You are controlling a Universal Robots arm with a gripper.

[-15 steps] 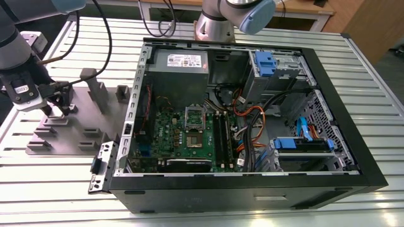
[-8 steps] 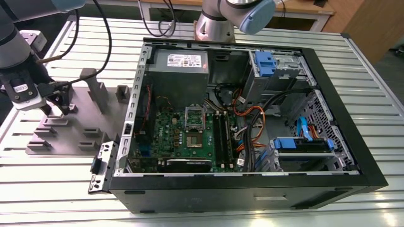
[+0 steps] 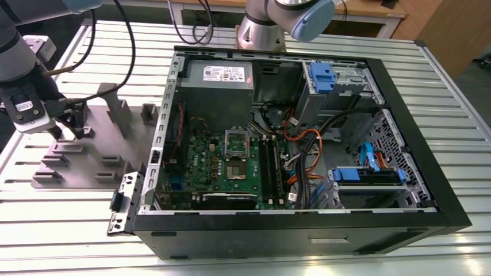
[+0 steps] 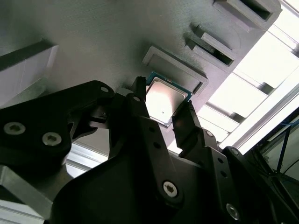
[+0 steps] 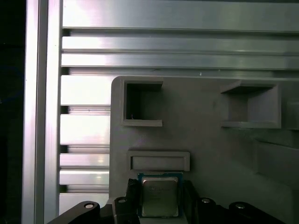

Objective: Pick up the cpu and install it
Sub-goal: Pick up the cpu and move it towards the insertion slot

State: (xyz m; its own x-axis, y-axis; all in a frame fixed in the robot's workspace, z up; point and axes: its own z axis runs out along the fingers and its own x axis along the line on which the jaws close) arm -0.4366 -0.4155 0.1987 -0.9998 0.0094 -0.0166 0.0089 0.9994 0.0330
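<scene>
Small thin square cpu [image 5: 160, 196] [image 4: 163, 99], silvery-grey metal top, pale greenish edge. Flat-faced, top side up, over the grey moulded fixture plate [image 5: 210, 154] [image 3: 100, 152]. Just beside a low raised rectangular frame [image 5: 160, 161] [image 4: 180, 65] on that plate. Two open box-shaped pockets [image 5: 140, 105] farther out on the same plate.

Jaws narrow, closed in on the cpu from two opposite edges. One black fingertip [image 4: 139, 93] against one side, the other [image 4: 186, 119] against the facing side. Chip resting on the plate or just lifted off it: cannot tell.

In the exterior view, grey-and-black arm wrist [image 3: 27, 103] low over the fixture plate, at the exterior view's left. Well apart from the open black computer case [image 3: 307, 244].

Plate and case both on the slatted aluminium counter [image 3: 69, 236] [image 5: 163, 28], plate touching or just beside the case's near wall.

Inside the case: green motherboard [image 3: 211, 167], with a hinged silver socket frame [image 3: 236, 140] tilted up above a bare square socket [image 3: 234, 171]. Large grey box with white label [image 3: 218, 86] beyond the board. Blue drive brackets [image 3: 322, 73] and orange cables [image 3: 303, 138] toward the exterior view's right.
</scene>
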